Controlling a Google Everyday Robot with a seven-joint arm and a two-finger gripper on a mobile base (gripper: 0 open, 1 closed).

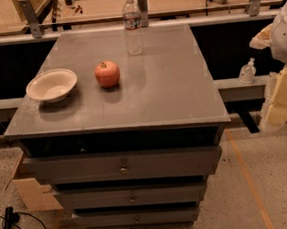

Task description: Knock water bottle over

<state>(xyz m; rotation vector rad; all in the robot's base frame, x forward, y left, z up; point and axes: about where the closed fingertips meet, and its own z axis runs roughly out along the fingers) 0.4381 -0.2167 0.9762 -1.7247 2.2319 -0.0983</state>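
Camera view: water bottle [132,24] upright, desk [182,93] rear; prob. light, tippy, so push near base. Tool [278,105] far right, grip open.

No legible text on the label of the water bottle [132,24]; gripper [279,102] at right edge.

Bench [171,84]: grey flat top over a stack of drawers. Pincer [277,106] hangs off the bench's right side, beyond the edge of the top.

Three items on top, all to the pincer's left:
- Water bottle [132,24]: upright, at the far edge, well apart from the pincer.
- Apple [107,74]: stem up, left of centre.
- Bowl [51,85]: mouth up, near the left edge, farthest from the pincer, not touching the apple.
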